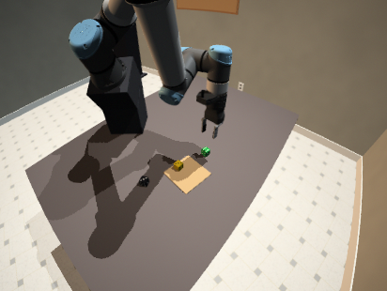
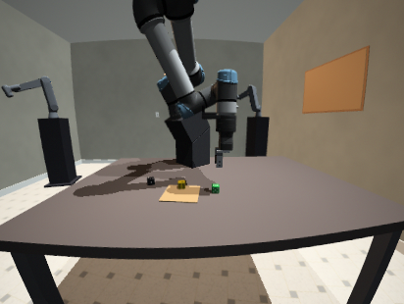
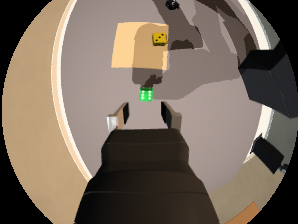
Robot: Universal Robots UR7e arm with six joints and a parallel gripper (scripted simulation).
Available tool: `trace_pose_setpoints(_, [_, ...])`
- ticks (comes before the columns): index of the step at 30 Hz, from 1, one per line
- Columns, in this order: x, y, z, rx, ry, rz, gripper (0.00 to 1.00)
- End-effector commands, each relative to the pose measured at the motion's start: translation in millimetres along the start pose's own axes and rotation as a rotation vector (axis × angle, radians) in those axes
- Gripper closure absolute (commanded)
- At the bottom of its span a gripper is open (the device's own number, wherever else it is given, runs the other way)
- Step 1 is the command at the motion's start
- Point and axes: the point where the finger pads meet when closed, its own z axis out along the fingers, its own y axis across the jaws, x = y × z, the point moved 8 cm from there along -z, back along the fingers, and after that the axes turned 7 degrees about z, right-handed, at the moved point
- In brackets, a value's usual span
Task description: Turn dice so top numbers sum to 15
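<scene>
Our arm arches high from its base at the far side, forearm slanting down — the wrist turned so our gripper points downward, raised above the table. Its two fingers stand wide apart — nothing between them.
</scene>
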Motion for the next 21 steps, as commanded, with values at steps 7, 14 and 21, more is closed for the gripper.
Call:
trace_pose_setpoints(7, [4.7,-2.6,4.9,0.002,-0.002,-0.283,0.0])
trace_pose_setpoints(14, [6.4,-3.6,7.5,0.002,-0.002,-0.431,0.0])
trace_pose_setpoints(21, [8.2,-4.5,11.4,0.002,-0.001,-0.668,0.0])
